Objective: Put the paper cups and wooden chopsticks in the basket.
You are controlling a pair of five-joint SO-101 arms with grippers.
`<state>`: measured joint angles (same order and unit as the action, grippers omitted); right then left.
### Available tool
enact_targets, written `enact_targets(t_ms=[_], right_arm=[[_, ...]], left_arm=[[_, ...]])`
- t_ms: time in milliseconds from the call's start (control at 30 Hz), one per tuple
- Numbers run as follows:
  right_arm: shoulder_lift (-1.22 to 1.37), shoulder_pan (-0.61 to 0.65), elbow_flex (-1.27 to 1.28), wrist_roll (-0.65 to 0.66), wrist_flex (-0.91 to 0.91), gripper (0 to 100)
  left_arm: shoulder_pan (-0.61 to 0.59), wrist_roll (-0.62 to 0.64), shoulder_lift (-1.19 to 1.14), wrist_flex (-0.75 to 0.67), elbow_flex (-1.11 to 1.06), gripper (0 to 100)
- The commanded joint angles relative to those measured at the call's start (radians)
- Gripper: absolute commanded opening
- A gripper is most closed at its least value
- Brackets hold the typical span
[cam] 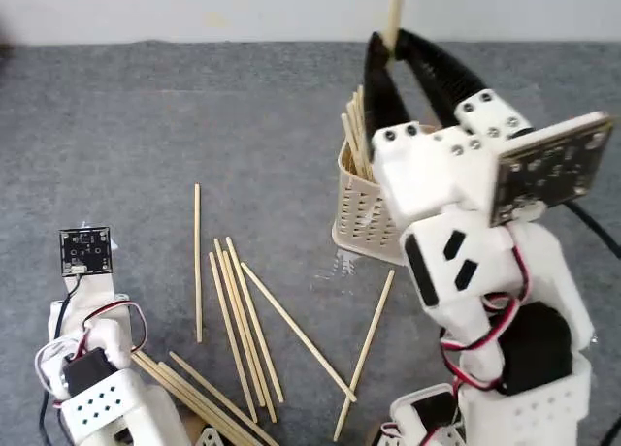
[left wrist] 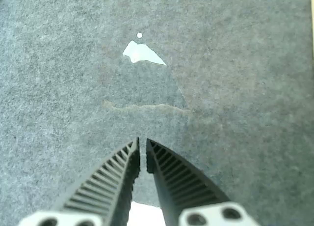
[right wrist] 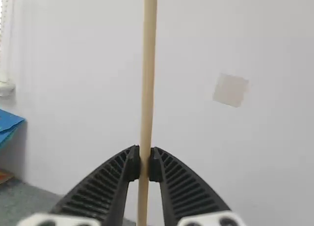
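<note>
My right pincer [right wrist: 142, 162] is closed tight on 1 chopstick [right wrist: 148, 64], which stands upright between the tips at the upper right of the high view, just above the basket [cam: 361, 218]. I judge I hold it vertical so it can drop in beside the bundle [cam: 357, 136] leaning in the basket's left side.

My left pincer [left wrist: 142, 152] is closed on nothing. It sits at the lower left over bare bench [cam: 126, 126] near a white scrap [left wrist: 142, 53], which keeps it out of the other arm's way.

The loose chopsticks [cam: 243, 320] lie scattered at lower centre, most well apart from the basket, so I reckon the job is only partway done.
</note>
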<state>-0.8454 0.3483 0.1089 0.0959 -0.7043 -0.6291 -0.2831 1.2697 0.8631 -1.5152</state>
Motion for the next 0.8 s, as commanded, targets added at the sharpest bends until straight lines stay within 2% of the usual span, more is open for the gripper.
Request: enact_targets(t_ms=[0, 200, 767], right_arm=[[-0.027, -0.064, 0.051, 0.012, 0.073, 0.8], [-0.079, -0.147, 0.315, 0.023, 0.348, 0.8], [-0.081, -0.143, 0.694, 0.011, 0.361, 1.0]], left_arm=[[0.006, -0.006, 0.009, -0.02, 0.035, 3], [0.006, -0.006, 0.009, -0.02, 0.035, 3], [0.006, -0.006, 0.009, -0.02, 0.035, 3]])
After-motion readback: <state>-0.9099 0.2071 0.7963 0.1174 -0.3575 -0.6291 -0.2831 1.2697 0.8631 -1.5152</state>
